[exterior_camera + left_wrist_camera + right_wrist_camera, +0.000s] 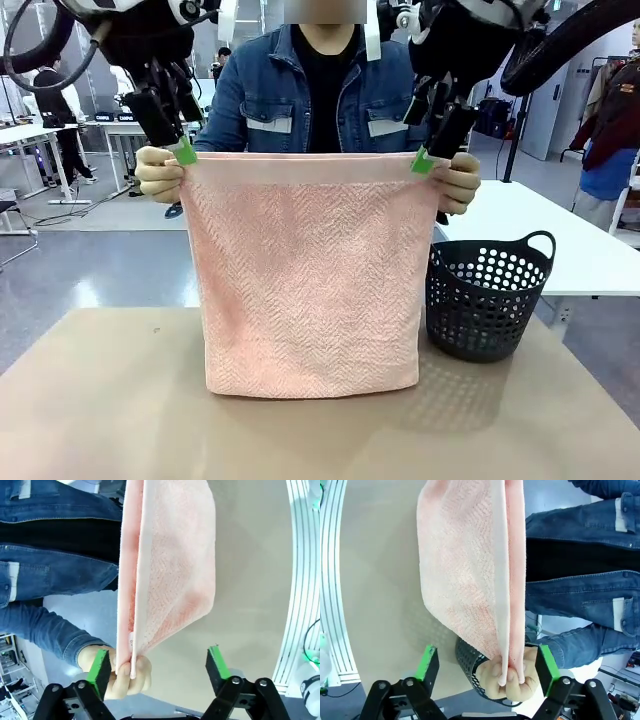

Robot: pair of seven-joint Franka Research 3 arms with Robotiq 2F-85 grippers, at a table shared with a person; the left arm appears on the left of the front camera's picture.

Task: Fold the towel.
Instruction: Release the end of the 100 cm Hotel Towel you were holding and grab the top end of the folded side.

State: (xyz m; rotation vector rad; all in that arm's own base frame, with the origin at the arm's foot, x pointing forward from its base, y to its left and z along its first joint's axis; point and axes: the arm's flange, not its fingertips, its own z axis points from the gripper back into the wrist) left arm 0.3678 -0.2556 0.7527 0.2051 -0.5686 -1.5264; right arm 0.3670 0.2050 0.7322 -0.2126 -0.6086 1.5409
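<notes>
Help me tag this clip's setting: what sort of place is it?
Probably a robotics lab or workshop hall: white work tables stand in the background, cables trail across the grey floor, and another person stands far off.

light: bright, even | shadows: soft, faint | focus: sharp | wrist views: wide-angle edge bending
</notes>
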